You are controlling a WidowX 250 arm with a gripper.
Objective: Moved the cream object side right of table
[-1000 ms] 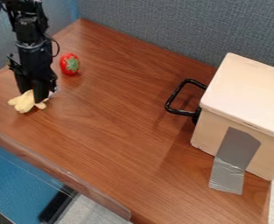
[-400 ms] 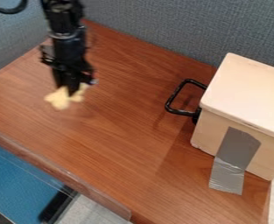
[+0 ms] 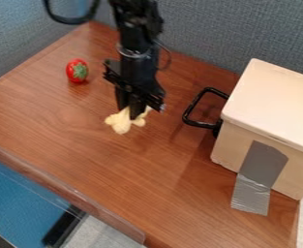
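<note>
Strawberry (image 3: 77, 70) left of box (image 3: 273, 104)

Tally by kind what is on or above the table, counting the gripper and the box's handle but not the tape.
Red strawberry-like object: 1
Cream object, held in the gripper: 1
Pale box: 1
Black handle: 1
Black gripper: 1
Total: 5

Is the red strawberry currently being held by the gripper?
No, the strawberry sits on the table, apart from the gripper, which holds the cream object.
</note>
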